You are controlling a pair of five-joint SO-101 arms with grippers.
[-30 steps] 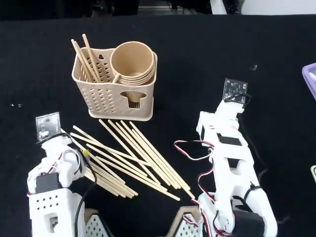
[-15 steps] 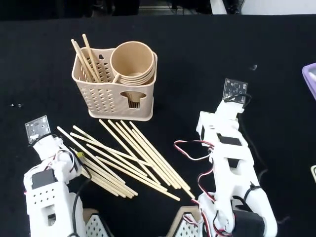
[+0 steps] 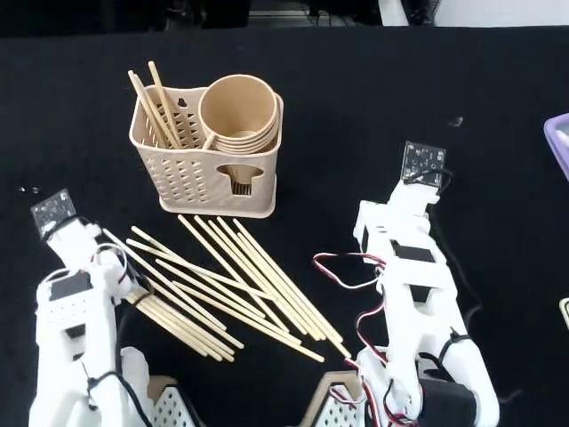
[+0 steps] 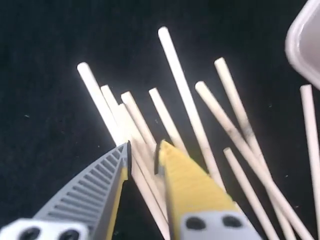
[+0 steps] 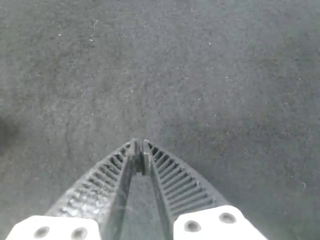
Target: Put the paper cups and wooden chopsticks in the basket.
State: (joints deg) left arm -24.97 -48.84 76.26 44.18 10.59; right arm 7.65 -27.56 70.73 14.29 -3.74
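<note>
A beige basket [image 3: 203, 173] stands at the back left with stacked paper cups [image 3: 238, 111] and a few wooden chopsticks [image 3: 156, 100] inside it. Several more chopsticks [image 3: 231, 280] lie fanned on the black cloth in front of it. My left arm [image 3: 76, 294] is at the left end of that pile. Its gripper [image 4: 143, 150] is down among the chopstick ends [image 4: 137, 117], its grey and yellow fingers closing on one or two of them. My right arm [image 3: 409, 258] stays right of the pile, its gripper [image 5: 138, 147] shut over bare cloth.
A purple container edge [image 3: 558, 142] shows at the far right. Red and white cables [image 3: 347, 267] hang from the right arm close to the chopsticks' right ends. A pale rounded edge [image 4: 305, 45] sits beyond the chopsticks in the left wrist view.
The left arm has swung leftward and lower, and the chopsticks nearest it have shifted slightly. The right arm, basket and cups have stayed still.
</note>
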